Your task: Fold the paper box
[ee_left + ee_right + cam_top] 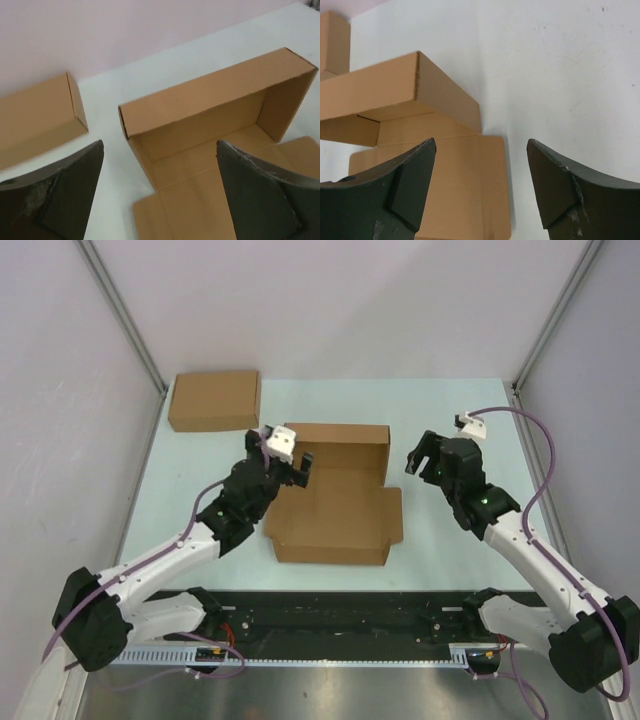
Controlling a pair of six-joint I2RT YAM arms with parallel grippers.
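Now | left gripper (293,468) wide (empty), arm stretched toward left wall of paper box (335,510) | right gripper (424,458) wide too, poised beside right flap

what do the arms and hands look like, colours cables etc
The left arm and right arm have white links, black joint housings and a small green light each. A purple cable runs along each. The left hand and right hand have dark wedge-shaped fingers with scuffed pads; a white block sits at each wrist.
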